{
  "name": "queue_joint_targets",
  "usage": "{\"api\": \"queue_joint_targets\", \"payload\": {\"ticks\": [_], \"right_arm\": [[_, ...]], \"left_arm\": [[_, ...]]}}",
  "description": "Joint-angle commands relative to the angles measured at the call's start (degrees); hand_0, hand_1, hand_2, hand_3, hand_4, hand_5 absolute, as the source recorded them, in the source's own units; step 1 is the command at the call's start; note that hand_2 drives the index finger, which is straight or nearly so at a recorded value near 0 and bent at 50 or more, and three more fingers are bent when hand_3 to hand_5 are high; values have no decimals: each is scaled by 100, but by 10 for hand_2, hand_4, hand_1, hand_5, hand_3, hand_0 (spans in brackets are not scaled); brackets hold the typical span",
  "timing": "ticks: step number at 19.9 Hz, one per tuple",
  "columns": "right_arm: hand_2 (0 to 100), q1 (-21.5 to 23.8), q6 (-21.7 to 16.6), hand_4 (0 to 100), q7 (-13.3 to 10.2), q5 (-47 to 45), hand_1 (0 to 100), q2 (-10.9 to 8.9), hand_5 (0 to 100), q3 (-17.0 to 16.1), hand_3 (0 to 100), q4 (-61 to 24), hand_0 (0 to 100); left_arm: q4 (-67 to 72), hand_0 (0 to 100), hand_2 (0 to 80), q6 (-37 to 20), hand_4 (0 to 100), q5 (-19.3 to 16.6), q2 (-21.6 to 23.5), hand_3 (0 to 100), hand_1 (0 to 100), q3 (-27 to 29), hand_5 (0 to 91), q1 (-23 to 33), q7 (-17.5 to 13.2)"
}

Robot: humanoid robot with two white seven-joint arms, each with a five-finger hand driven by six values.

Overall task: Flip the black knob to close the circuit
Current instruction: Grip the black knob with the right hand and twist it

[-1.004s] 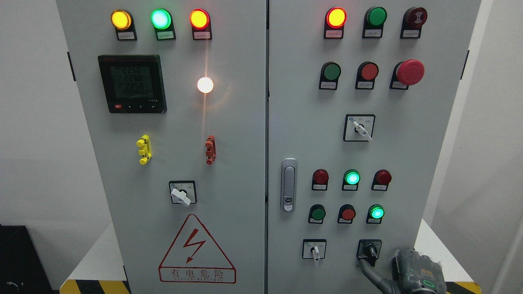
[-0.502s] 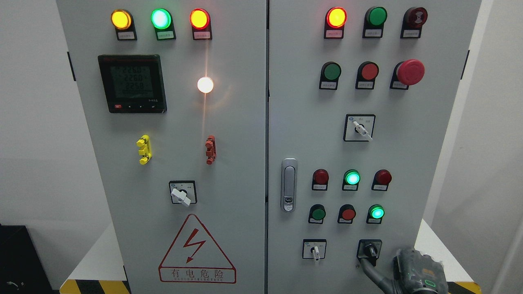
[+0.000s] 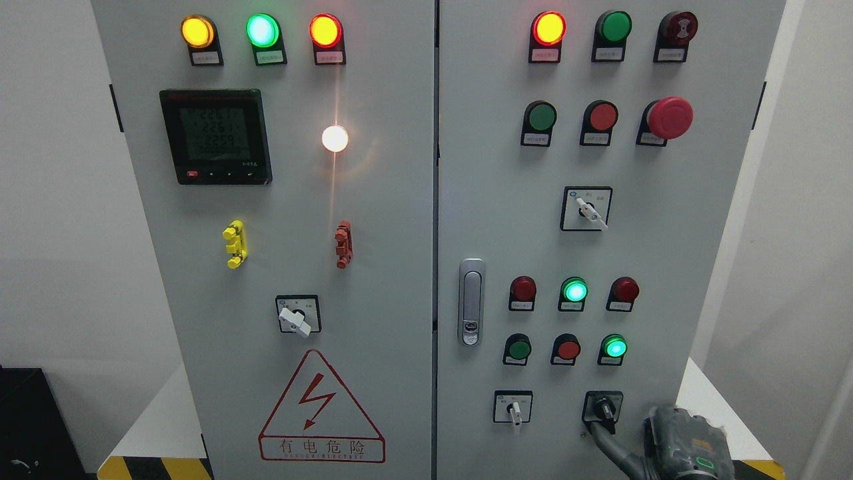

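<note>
The black knob sits on a black square plate at the lower right of the grey cabinet's right door. Its short lever points down and slightly to the right. My right hand enters at the bottom right corner, just right of and below the knob. One dark finger stretches up and left, its tip just under the knob's plate and holding nothing. The other fingers are cut off by the bottom edge. The left arm does not show.
Left of the black knob is a white selector switch. Above are red and green lamps and buttons, one more selector, a red mushroom stop button and the door latch. The left door carries a meter and a warning triangle.
My right hand has slid a little to the right and down, its fingertip staying close to the knob. The knob's lever looks the same.
</note>
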Motion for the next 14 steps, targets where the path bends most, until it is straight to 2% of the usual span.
{"api": "queue_joint_targets", "payload": {"ticks": [1,14], "right_arm": [[901,28,1,936,3,-8,0,-106,933,-67,1000,-35,0],[900,10,-87,936,-23,-35,0,-71,931,-199,1000,-43,0]], "left_arm": [[0,120,0,0,0,0,0,0,556,0,0,0,4],[0,120,0,0,0,0,0,0,556,0,0,0,4]]}}
